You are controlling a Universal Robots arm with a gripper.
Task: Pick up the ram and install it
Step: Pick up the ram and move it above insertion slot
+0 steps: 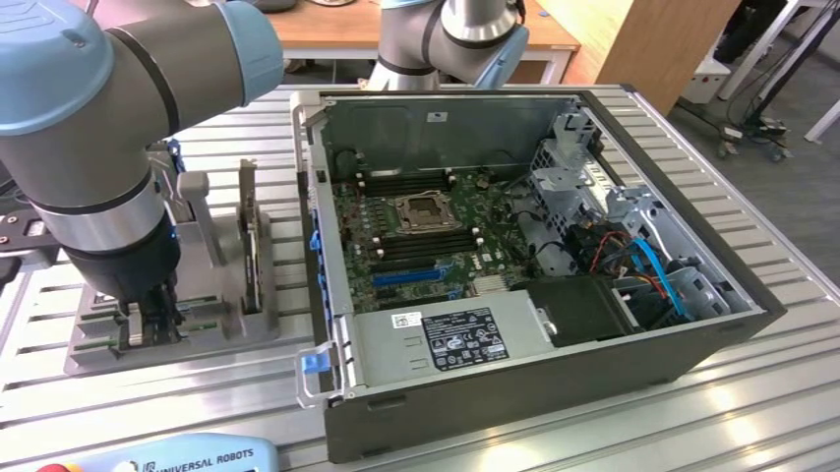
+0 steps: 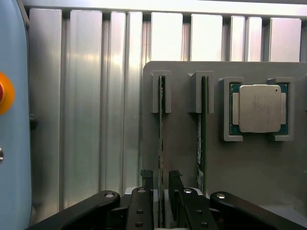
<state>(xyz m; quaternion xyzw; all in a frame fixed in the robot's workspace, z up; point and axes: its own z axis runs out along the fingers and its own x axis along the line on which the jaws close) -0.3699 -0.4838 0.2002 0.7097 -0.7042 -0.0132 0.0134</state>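
Note:
Two rams stand on edge in slots of a grey holder (image 2: 182,143). In the wrist view my gripper (image 2: 160,184) is down over one ram (image 2: 160,129), a black finger (image 2: 147,178) close on each side of its thin green edge, not yet gripping it. The other ram (image 2: 202,129) stands in the neighbouring slot, beside the gripper. In the exterior view the gripper (image 1: 145,320) reaches down into the holder (image 1: 210,295) at that view's left, and it hides the middle of the ram between its fingers.
A square silver processor (image 2: 259,109) lies in its own pocket of the holder. The open computer case (image 1: 525,295) with its motherboard (image 1: 420,231) stands on the ribbed metal table (image 1: 223,393), to the exterior view's right of the holder. A blue teach pendant (image 1: 171,457) lies at the near edge.

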